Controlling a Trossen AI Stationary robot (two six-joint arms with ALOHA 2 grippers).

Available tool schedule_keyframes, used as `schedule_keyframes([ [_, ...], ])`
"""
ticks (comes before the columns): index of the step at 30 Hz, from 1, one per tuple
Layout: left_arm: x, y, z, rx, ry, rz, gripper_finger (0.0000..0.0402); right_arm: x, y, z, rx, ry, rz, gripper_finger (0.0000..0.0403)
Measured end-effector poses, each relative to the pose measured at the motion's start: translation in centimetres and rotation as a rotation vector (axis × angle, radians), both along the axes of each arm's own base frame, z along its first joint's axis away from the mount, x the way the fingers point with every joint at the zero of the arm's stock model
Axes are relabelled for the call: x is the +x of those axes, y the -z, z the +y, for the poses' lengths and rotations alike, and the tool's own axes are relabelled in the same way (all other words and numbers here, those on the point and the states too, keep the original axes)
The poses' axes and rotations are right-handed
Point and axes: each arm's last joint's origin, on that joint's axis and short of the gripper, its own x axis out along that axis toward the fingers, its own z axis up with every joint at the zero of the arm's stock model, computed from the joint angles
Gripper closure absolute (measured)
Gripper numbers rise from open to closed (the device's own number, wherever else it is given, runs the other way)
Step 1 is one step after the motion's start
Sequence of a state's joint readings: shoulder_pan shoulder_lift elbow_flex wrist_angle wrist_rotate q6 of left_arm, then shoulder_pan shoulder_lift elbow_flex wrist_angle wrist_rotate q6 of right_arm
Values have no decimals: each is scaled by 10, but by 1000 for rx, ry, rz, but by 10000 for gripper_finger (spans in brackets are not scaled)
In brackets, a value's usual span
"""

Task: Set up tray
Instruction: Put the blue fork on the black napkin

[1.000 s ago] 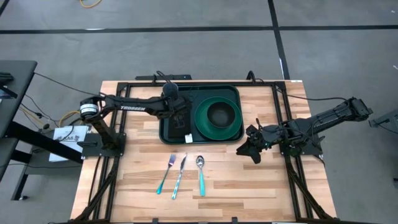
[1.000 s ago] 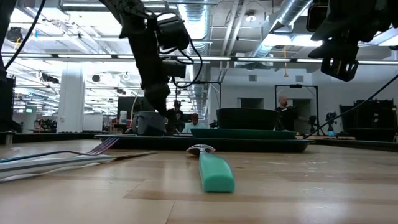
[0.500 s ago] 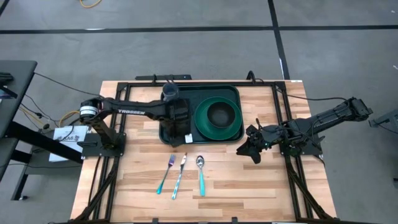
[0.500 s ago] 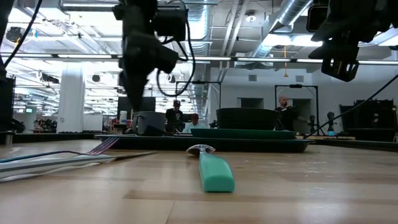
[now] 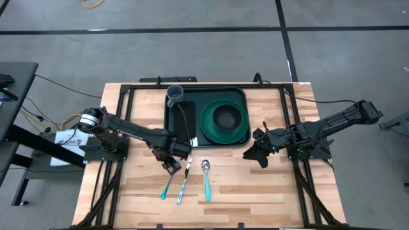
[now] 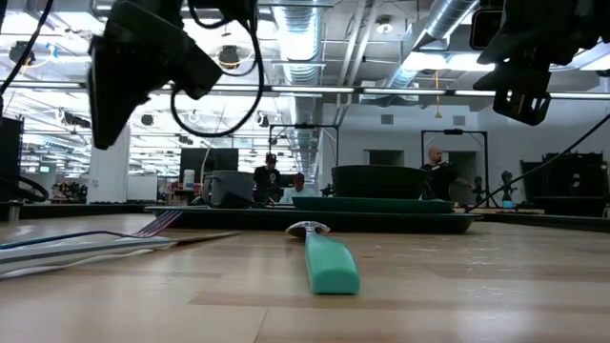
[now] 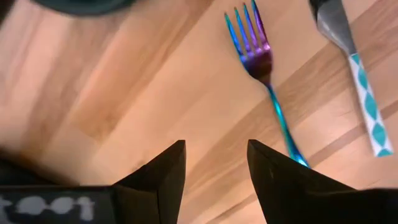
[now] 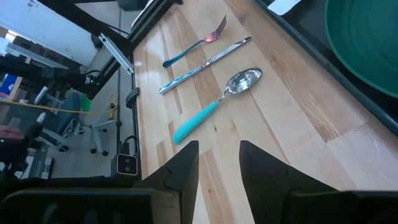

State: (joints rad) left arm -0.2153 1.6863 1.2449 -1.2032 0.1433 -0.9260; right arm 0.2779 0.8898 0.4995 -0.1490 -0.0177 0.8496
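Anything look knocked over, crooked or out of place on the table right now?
Nothing stands out. The tray sits square on the table, with the cup upright and the bowl on its plate inside. Fork, knife and spoon lie side by side below it. The left gripper hovers open over the fork.

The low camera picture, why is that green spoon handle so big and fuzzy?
Low view: the spoon lies close to the lens, so its handle looms large and soft, while the tray behind looks sharper. Bright ceiling lights glare behind the dark left gripper. High view: the spoon looks small.
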Motion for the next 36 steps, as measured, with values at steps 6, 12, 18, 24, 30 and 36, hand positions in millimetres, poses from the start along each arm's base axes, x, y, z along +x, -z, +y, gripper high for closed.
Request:
schedule_keyframes([
  [6,-6,0,-27,36,-107,-1,243,0,0,0,27,17,9,294],
  [12,-6,1,-49,85,-199,-86,243,0,0,0,36,18,12,294],
  [18,-3,2,-59,103,-294,-176,242,0,0,0,38,16,13,294],
  [24,-4,16,-67,65,-348,-210,242,0,0,0,47,20,16,294],
  [30,-11,22,-73,71,-378,-191,242,-1,0,2,92,-11,31,294],
  [36,-17,42,-79,60,-373,-154,242,-1,0,2,98,-24,34,294],
])
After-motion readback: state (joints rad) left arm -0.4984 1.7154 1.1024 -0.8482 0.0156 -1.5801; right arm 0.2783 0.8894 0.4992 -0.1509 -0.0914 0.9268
